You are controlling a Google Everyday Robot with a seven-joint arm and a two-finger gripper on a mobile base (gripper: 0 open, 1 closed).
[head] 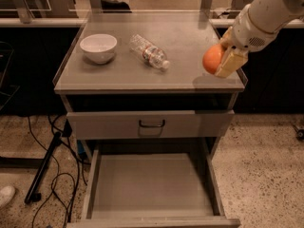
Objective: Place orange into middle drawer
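The orange (212, 59) is held in my gripper (221, 61), above the right front corner of the cabinet top (142, 75). The gripper's tan fingers (231, 61) are shut on the fruit, at the end of the white arm coming in from the upper right. The middle drawer (147, 182) is pulled out wide open below, with a plain flat grey floor and low side walls. It lies lower and to the left of the gripper. Above it, the drawer with the dark loop handle (152, 124) is closed.
A white bowl (98, 47) stands at the left of the cabinet top. A clear plastic bottle (149, 52) lies on its side near the middle. Black cables and a stand leg (45, 163) lie on the speckled floor to the left.
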